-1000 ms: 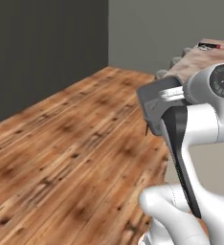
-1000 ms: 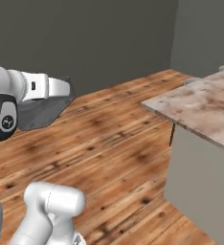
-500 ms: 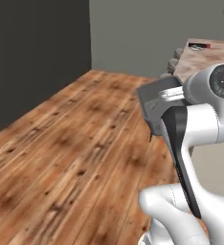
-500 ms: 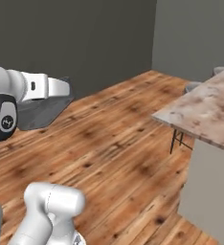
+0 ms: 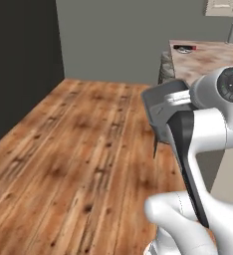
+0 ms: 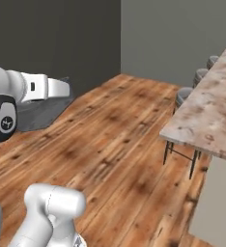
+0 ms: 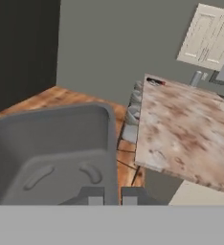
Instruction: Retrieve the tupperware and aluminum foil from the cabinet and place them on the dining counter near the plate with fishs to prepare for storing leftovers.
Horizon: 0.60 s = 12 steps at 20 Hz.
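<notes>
A: Whole scene has swung since the earlier frames. That's the base turning, not the objects. The dining counter [image 6: 209, 120] now runs long down the right of the right base view, and more of its far end shows in the left base view.

B: Gripper?

A: The gripper [image 7: 109, 197] has its fingers pressed close together, pinching the right-hand wall of the tupperware [image 7: 51, 153]. Hand view shows the dark fingertips [image 7: 95, 196] straddling that rim, with the tub's inside open toward the camera.

B: So the tub is off the floor?

A: Yes, carried in the air over the wood floor [image 5: 73, 154], held out ahead of the arm. In the left base view it's the dark grey tub at the wrist; in the right base view it sits at the left, behind the white forearm.

B: Foil?

A: The aluminum foil [image 5: 184, 48] lies flat on the counter's far end, black box with red. Well apart from the tub.

B: Anything else?

A: Stools [image 6: 184, 94] are tucked along the counter's left edge. The cabinet [image 7: 206, 36] hangs on the far wall, doors closed.
</notes>
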{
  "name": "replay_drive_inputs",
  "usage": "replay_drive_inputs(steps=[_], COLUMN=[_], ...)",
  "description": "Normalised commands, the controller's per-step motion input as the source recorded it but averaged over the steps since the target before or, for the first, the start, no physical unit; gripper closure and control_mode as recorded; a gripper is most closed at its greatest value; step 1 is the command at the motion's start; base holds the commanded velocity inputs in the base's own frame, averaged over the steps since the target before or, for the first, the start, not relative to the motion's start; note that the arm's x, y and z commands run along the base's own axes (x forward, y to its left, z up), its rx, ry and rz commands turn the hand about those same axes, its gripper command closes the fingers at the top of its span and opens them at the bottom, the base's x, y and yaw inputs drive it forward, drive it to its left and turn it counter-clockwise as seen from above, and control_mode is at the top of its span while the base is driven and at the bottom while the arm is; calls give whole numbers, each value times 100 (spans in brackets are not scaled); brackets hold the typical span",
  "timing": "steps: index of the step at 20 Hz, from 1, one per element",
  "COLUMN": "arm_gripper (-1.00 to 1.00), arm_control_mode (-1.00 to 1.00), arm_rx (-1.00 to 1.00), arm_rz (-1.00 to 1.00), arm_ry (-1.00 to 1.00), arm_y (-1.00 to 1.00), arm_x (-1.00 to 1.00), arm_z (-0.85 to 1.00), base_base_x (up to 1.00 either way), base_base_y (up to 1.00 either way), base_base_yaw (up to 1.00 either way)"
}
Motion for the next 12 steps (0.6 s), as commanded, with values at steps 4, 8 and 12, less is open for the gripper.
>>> replay_drive_inputs(steps=[4,8,12], arm_gripper=[100,100,100], arm_control_mode=[100,100,100], arm_rx=[0,0,0], arm_rz=[0,0,0], arm_ry=[0,0,0], arm_y=[0,0,0], arm_x=[0,0,0], arm_z=[0,0,0], base_base_x=[100,100,100], base_base_y=[59,54,48], base_base_yaw=[-41,-42,-43])
